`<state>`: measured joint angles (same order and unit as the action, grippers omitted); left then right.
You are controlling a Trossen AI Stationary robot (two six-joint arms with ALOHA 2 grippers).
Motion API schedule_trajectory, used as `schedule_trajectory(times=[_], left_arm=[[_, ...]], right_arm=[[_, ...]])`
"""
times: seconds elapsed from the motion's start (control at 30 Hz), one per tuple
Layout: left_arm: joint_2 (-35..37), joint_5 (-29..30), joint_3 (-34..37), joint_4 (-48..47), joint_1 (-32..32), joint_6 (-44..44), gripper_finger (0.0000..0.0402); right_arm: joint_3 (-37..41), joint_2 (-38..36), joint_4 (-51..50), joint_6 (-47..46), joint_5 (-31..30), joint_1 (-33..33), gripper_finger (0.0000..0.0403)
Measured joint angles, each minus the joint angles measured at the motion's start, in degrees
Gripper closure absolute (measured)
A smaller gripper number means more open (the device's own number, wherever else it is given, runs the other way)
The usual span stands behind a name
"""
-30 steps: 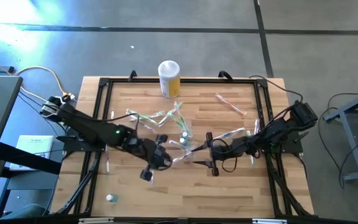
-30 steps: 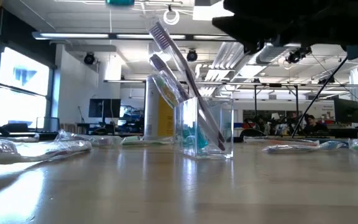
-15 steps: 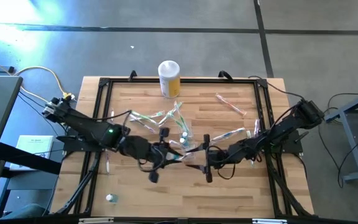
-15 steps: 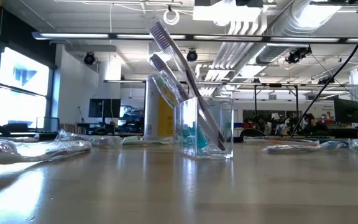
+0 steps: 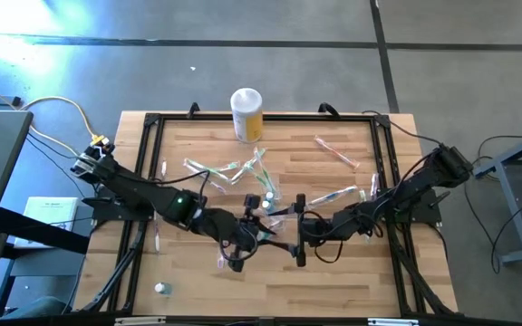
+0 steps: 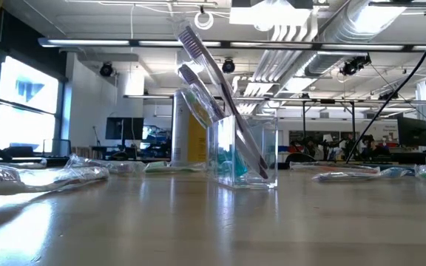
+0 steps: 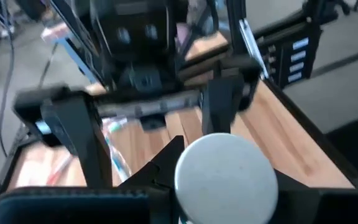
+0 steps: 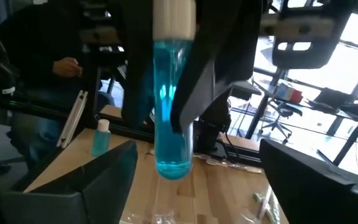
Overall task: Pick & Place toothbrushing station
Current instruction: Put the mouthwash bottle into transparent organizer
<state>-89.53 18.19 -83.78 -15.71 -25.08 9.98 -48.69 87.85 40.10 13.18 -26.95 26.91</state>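
The small clear cup (image 5: 268, 195) stands on the table's middle, and in the low view the cup (image 6: 246, 151) holds toothbrushes (image 6: 205, 74) that lean over its rim. More toothbrushes (image 5: 216, 170) lie loose on the wood. My left gripper (image 5: 246, 243) hovers just near of the cup, shut on a small blue bottle (image 8: 171, 118) with a white cap (image 7: 225, 177). My right gripper (image 5: 297, 229) faces it from the right. It is open wide (image 8: 197, 186) and touches nothing. My left gripper pinches the blue bottle's upper body (image 8: 166, 74), just below the cap, between its two fingers (image 8: 204, 81). It comes nearly level from the table's left. The bottle stands upright, cap up, lifted clear of the table.
A white-lidded yellow canister (image 5: 246, 113) stands at the table's far edge. A second small blue bottle (image 5: 161, 288) stands near the front left corner. More wrapped toothbrushes (image 5: 338, 152) lie at the far right. A black frame (image 5: 152, 122) rims the table. A seated person (image 8: 48, 68) shows beyond the table.
My left gripper has carried the bottle toward the table's right edge and lifted it a little. My right gripper has risen out of the low view's top and shifted slightly left toward the bottle. The cup and its toothbrushes have stayed put.
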Motion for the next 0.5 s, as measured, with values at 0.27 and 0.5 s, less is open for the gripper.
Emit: schedule_trajectory(times=[0.27,0.5], left_arm=[[-0.51,0.84,-0.03,2.6,-0.02,1.97,0.0328],[-0.51,1.08,-0.03,3.09,0.0,2.43,0.0327]], right_arm=[[0.0,0.0,0.29,0.03,3.15,-0.83,0.0102],[0.0,0.0,0.33,0.37,4.87,-0.9,0.0188]])
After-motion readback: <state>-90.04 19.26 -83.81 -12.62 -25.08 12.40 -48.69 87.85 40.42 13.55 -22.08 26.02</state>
